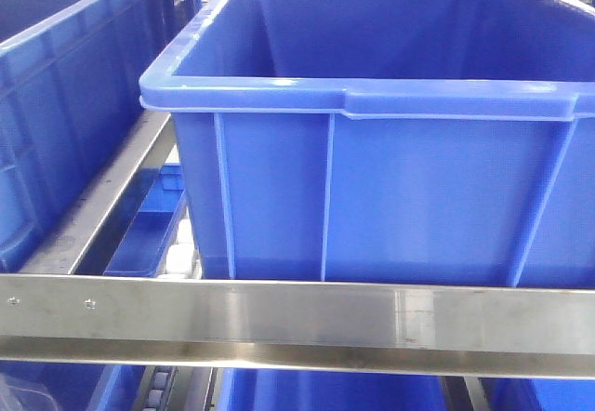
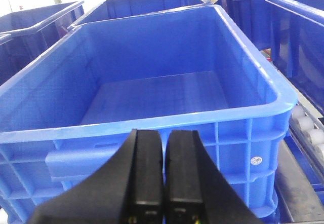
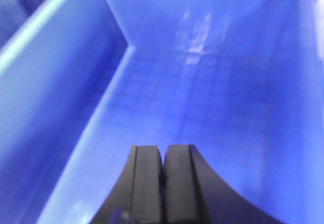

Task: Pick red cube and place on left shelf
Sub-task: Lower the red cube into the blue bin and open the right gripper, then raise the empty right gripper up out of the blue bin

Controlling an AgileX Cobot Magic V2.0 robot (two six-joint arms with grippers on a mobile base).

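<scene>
Both hands pressed together – left hand [image 2: 163,176], right hand [image 3: 163,181] – left shelf [image 1: 307,323] steel-railed, blue crates [image 1: 390,104].

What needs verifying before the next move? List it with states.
1. Red cube in view: not ok, no camera shows it.
2. Left gripper empty: ok, fingers shut together with nothing between.
3. Right gripper empty: ok, shut with nothing between.
4. Right gripper position: cannot tell exactly; it points into a blue crate, image blurred.
5. Crate ahead of the left gripper: ok, its floor is bare.
6. Shelf rail unobstructed: ok.
</scene>
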